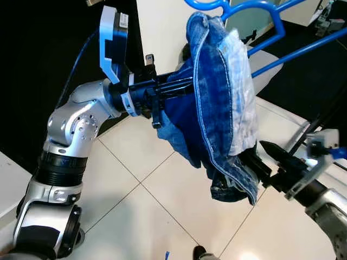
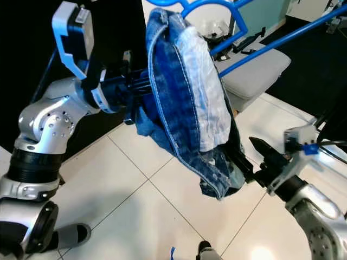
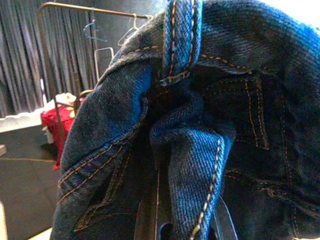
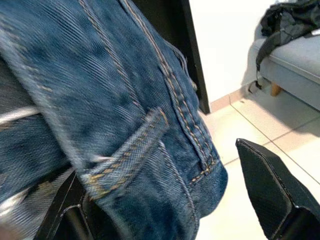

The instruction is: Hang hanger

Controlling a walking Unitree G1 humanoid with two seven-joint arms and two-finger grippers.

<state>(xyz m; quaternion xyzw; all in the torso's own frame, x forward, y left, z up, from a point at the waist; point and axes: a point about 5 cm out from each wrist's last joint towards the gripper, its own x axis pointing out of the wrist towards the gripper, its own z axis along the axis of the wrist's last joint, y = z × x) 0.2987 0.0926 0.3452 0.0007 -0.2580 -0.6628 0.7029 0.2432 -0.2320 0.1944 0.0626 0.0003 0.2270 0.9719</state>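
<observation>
Jeans on blue hanger sit upper centre. Left gripper fingers buried in denim, state unclear; right gripper fingers wide at hem. Keep hook level, lift toward rail.

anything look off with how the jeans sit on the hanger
Yes: the jeans hang bunched and lopsided on the blue hanger, partly inside out with white pocket lining showing.

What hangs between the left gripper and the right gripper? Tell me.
The blue jeans, draped over the blue hanger. In both eye views the left gripper reaches into the denim from one side, and the right gripper sits at its lower edge.
</observation>
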